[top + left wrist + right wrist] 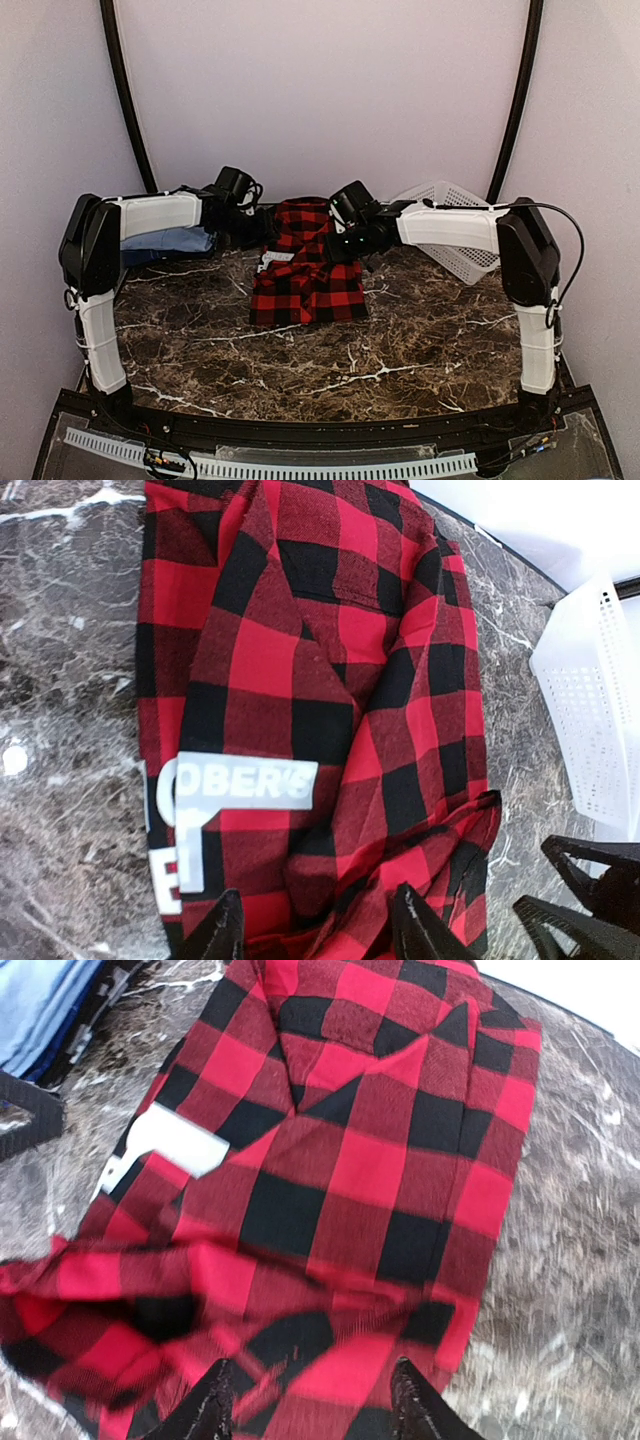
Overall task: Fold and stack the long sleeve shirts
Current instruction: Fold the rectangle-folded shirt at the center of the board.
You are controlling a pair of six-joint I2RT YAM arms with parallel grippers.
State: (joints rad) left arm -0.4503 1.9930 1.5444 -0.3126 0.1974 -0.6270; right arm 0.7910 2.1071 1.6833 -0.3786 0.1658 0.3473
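The fingers of the left hand (320, 927) are seen standing apart in the left wrist view, with nothing clamped between them, just over one end of the large red-and-black buffalo-check flannel shirt (330, 680). The fingers of the right hand (312, 1402) are likewise seen apart in the right wrist view, above a rumpled, blurred edge of the same shirt; whether either hand touches the cloth cannot be told. In the top view both hands are found at the far end of the flannel shirt, the left hand at its left side and the right hand at its right side. The flannel shirt is laid as a folded, narrow oblong at the middle rear of the dark brown marble-patterned bench (400, 340), its long side running from front to back. A white printed label (245, 783) with letters is shown on one fold near its left edge. To the left of it, partly under the left arm, a plain light blue folded shirt (175, 240) is seen on the bench, with a darker blue layer (145, 257) at its near edge. To the right, behind the right arm, a white plastic mesh basket (462, 262) is seen tilted at the rear right corner, apart from the flannel shirt.
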